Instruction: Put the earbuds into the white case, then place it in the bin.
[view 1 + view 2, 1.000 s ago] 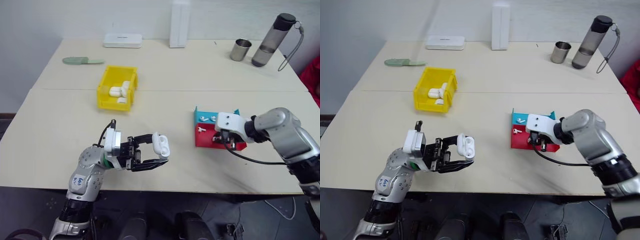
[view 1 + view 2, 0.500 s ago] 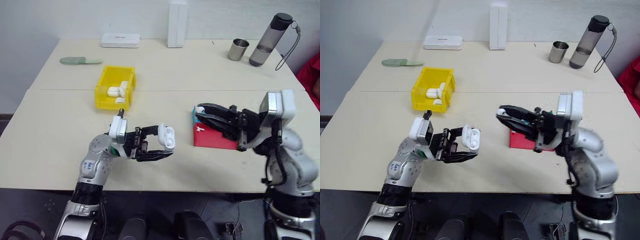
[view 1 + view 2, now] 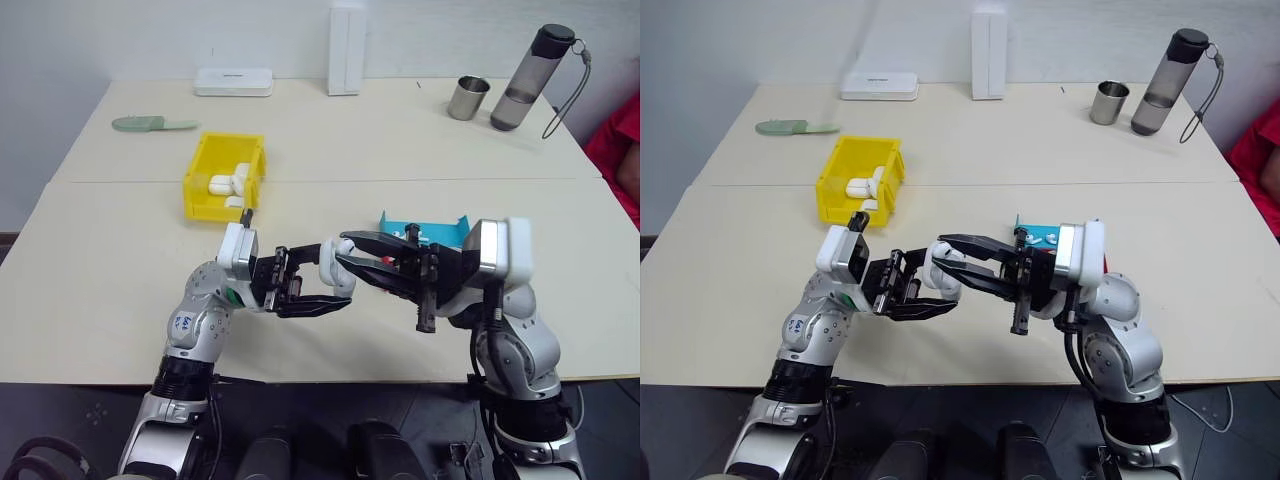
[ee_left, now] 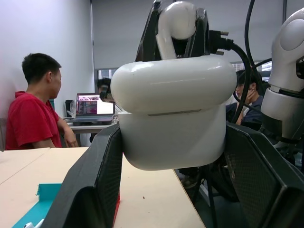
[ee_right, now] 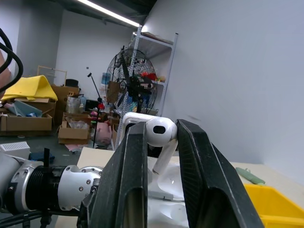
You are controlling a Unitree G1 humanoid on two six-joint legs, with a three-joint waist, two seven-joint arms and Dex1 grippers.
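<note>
The white case (image 4: 173, 118), a glossy rounded pebble with its lid seam showing, sits at the centre of the head views, pinched between the left gripper's (image 3: 325, 287) black textured fingers. The right gripper (image 5: 161, 142) clamps a smooth white earbud (image 5: 160, 135) at the case. The yellow plastic bin (image 3: 222, 178), upper left, holds more white cases.

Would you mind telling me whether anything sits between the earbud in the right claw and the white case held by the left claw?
Nothing visible does. The right claw pinches the earbud just at the white case, which the left claw grips above the table.
</note>
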